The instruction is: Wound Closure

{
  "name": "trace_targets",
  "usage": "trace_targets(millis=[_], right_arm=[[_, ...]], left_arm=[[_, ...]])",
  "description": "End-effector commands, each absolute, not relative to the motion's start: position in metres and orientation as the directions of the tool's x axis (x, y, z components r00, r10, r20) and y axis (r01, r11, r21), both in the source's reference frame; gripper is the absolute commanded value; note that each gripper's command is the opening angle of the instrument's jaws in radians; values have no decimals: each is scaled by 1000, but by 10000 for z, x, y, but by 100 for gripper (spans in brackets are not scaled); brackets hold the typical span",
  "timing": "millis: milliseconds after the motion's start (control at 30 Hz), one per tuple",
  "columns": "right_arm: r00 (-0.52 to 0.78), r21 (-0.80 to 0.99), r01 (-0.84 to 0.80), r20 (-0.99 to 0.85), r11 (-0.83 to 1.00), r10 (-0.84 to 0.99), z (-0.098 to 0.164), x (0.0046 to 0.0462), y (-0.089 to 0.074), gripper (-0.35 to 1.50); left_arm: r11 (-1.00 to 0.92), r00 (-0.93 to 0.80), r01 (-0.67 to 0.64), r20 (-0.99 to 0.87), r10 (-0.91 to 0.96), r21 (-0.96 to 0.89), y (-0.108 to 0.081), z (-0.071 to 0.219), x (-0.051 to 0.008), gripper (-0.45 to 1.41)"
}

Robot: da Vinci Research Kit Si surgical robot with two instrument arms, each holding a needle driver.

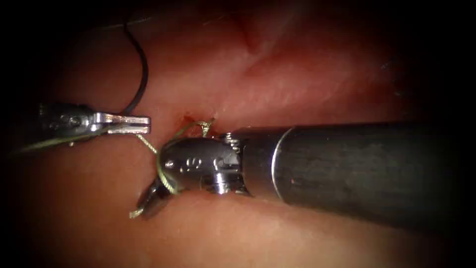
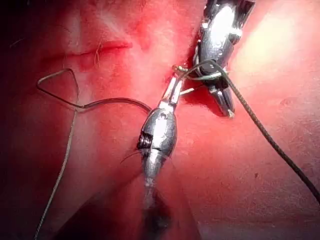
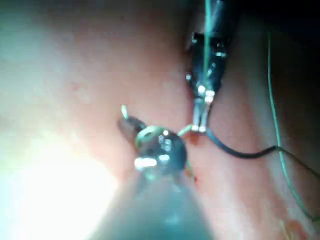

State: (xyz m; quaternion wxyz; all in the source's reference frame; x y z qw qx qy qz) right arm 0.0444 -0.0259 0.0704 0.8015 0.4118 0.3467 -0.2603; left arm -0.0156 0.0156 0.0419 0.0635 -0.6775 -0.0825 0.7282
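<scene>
While the left arm's slim silver needle driver lies left of the cut, its jaws are pressed together on the fine yellow-green suture thread, which runs from there to the right arm's tool. A dark curved strand arcs up from the same jaws; it is the needle. The right arm's steel wristed needle driver points down-left across the pink, moist pork-belly tissue, with thread looped around its neck and a short pale end at its tip; whether its jaws are parted or together cannot be told. Small red fluid spots mark where the thread leaves the tissue, beside the cut. By my judgement the thread is light, limp and slippery, easily frayed; it is best taken squarely between the jaw faces, close to the loop, while the soft tissue would tear under a hard pull.
</scene>
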Motion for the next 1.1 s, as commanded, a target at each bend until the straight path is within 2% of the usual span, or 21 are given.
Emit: trace_targets(millis=[33, 433, 1100], right_arm=[[607, 452, 682, -789, 575, -100, 699, 449, -243, -35], [524, 420, 476, -841, 772, 134, 678, 384, -171, -35], [603, 444, 312, -776, 840, 187, 732, 347, -107, -35]], left_arm=[[-979, -75, 19, -977, 202, -204, 151, 425, -157, -45], [-981, -84, 10, -978, 192, -194, 114, 413, -129, -45], [-982, -102, -20, -976, 191, -190, 46, 375, -96, -45]])
